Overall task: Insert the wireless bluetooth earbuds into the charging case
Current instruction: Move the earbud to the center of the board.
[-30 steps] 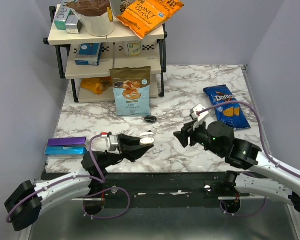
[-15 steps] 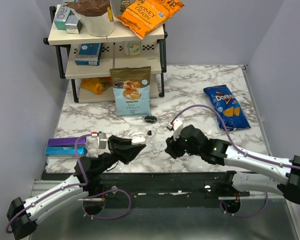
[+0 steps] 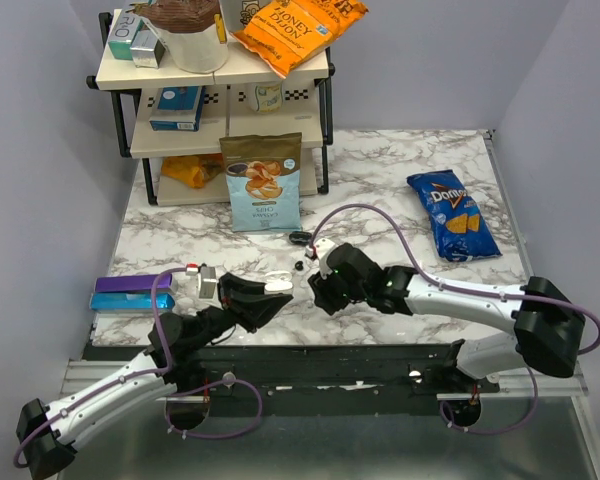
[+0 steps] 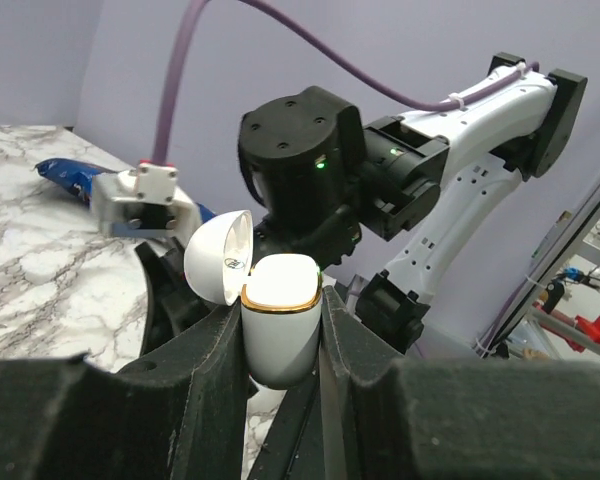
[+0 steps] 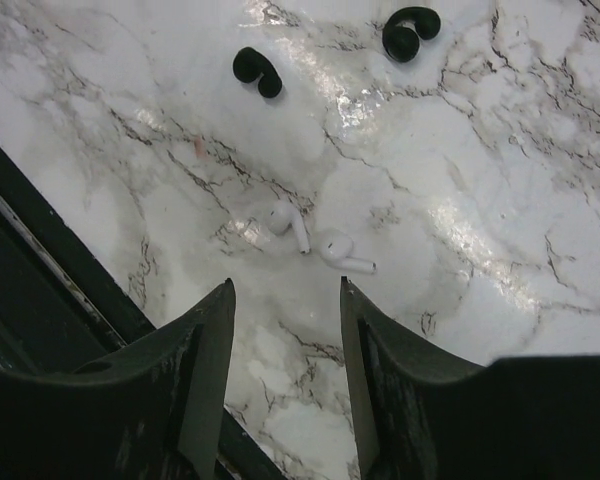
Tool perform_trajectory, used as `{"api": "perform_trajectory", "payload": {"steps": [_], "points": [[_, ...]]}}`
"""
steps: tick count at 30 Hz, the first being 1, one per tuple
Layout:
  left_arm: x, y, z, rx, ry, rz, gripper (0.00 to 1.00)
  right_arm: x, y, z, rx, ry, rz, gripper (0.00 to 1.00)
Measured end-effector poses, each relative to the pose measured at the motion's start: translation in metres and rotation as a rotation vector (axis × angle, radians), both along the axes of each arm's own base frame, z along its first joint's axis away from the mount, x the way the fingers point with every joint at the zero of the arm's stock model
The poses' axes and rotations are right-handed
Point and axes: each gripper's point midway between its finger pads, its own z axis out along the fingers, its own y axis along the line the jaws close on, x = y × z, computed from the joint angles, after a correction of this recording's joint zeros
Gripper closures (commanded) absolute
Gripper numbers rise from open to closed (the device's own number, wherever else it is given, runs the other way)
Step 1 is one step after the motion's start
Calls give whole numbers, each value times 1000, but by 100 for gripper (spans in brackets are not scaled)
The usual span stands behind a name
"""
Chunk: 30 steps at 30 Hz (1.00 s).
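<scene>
My left gripper (image 4: pixel 278 305) is shut on a white charging case (image 4: pixel 280 335) with a gold rim, held upright with its lid (image 4: pixel 218 255) flipped open; the case also shows in the top view (image 3: pixel 278 287). My right gripper (image 5: pixel 285 283) is open and empty, low over the marble, close to the left gripper (image 3: pixel 270 295) in the top view (image 3: pixel 318 288). Two white stemmed earbuds (image 5: pixel 285 223) (image 5: pixel 342 250) lie side by side just beyond its fingertips. Two small black curved buds (image 5: pixel 257 72) (image 5: pixel 410 30) lie farther on, one also in the top view (image 3: pixel 300 237) (image 3: pixel 298 265).
A chip bag (image 3: pixel 264 182) stands behind the black buds, in front of a shelf rack (image 3: pixel 220 110) with snacks. A blue Doritos bag (image 3: pixel 450 213) lies at the right. A purple and blue box (image 3: pixel 132 292) lies at the left edge. The table's near edge (image 5: pixel 70 270) is close.
My right arm has swung left and down from a raised pose to the table's middle, its open gripper now over the white earbuds. My left gripper has shifted slightly, still holding the case.
</scene>
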Motion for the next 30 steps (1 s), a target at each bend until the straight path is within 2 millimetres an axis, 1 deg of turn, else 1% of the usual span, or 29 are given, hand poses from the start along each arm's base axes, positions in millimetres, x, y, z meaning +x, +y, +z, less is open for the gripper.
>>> {"api": "perform_trajectory", "payload": {"steps": [2, 5, 6, 8, 9, 11, 12, 13, 16, 22, 26, 30], "points": [[-1, 1, 1, -3, -8, 0, 100, 2, 4, -5, -7, 6, -1, 48], [-4, 5, 10, -33, -33, 4, 100, 6, 3, -10, -19, 2, -28, 55], [-6, 9, 15, -49, -45, 8, 100, 9, 2, -9, -20, -4, -43, 61], [-7, 13, 21, -73, -61, 18, 100, 15, 0, -8, -16, -16, -75, 67], [-7, 15, 22, -79, -64, 28, 100, 18, -1, -8, -17, -18, -92, 74], [-5, 18, 22, -80, -62, 47, 100, 21, -3, -8, -16, -20, -115, 82], [-4, 18, 21, -76, -57, 53, 100, 22, -4, -9, -15, -17, -128, 96], [-2, 19, 19, -71, -51, 59, 100, 22, -5, -10, -16, -15, -137, 99], [0, 18, 15, -60, -38, 68, 100, 21, -7, -17, -21, 3, -157, 99], [4, 14, 5, -22, -12, 70, 100, 16, -9, -38, -60, 55, -159, 99], [6, 10, -3, 4, 6, 70, 100, 13, -9, -42, -62, 73, -159, 99], [7, 9, -5, 12, 11, 70, 100, 9, -9, -48, -69, 92, -153, 99]]}}
